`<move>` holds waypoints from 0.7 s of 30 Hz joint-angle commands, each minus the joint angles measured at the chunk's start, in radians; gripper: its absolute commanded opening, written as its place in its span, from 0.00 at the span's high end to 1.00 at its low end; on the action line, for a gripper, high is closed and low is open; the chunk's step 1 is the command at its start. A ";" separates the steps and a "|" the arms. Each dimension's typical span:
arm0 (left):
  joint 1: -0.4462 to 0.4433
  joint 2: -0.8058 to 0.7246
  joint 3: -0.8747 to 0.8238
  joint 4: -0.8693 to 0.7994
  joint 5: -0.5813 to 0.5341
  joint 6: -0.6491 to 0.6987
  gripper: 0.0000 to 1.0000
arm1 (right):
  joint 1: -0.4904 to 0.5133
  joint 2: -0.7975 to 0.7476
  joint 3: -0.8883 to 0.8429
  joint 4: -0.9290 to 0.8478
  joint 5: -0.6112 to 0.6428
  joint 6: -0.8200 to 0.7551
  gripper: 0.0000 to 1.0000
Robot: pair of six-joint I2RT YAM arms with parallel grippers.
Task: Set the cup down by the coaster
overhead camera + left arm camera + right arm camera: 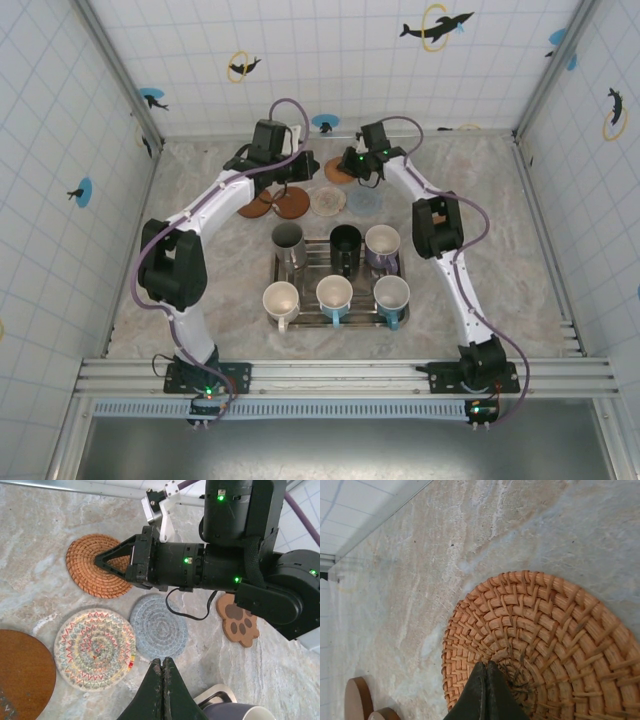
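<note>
Cups, six mugs in steel, black, lavender and white, stand in the metal tray on the base side of both pincers, none held. Left pincer is clenched on nothing, with the zigzag-stitched round fabric coaster on its base side and the blue-grey braided round coaster to its right, toward the base. Right pincer is also clenched and empty, tips over the orange woven rattan round coaster. Likely next: the right pincer stays over the coasters and shifts the orange one.
</note>
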 commanded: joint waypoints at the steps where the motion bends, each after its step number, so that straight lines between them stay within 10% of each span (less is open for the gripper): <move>1: 0.003 -0.019 -0.014 0.019 -0.006 0.005 1.00 | -0.038 -0.004 -0.001 -0.186 0.086 -0.051 1.00; 21: 0.004 -0.034 -0.025 0.010 -0.011 0.002 1.00 | -0.149 -0.095 -0.108 -0.298 0.148 -0.164 1.00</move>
